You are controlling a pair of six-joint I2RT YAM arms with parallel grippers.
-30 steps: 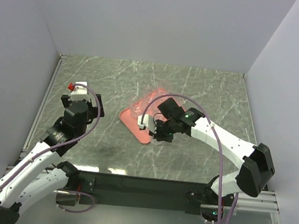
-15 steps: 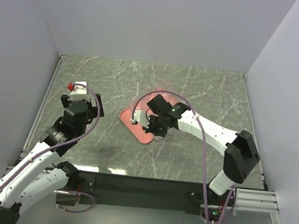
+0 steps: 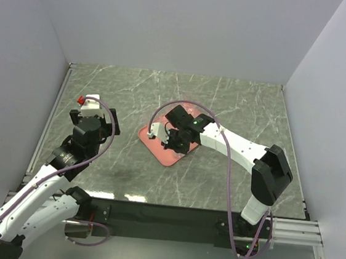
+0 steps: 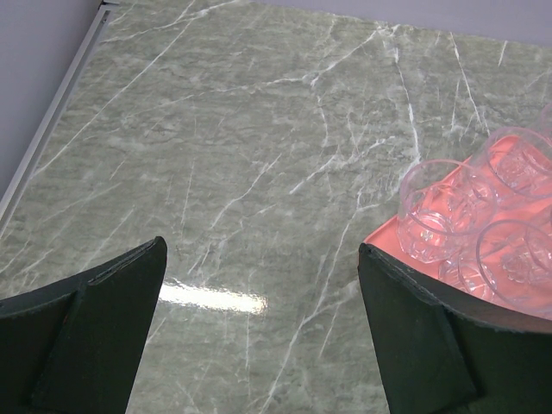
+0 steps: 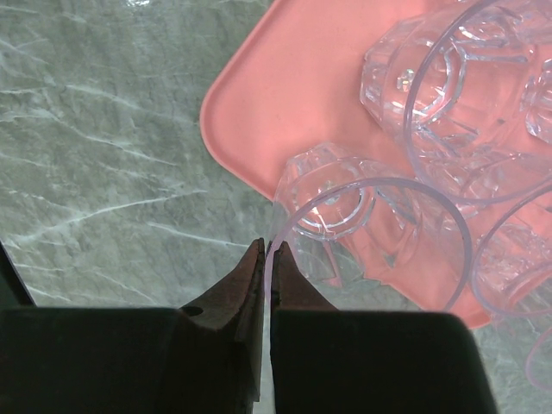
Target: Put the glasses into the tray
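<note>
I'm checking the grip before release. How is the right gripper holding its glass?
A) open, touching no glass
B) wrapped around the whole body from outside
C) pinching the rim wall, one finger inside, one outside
C: in the right wrist view the right gripper has its jaws nearly closed on the thin rim of a glass over the tray, one finger each side.

One tray (image 5: 259, 95); glasses (image 4: 444, 207): at least four countable.

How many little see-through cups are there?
4 small clear round tumblers that I can tell apart: one pinched by its rim in the right jaws at the salmon-pink rectangular tray's corner, and three crowded together on the tray. More may be hidden.
</note>
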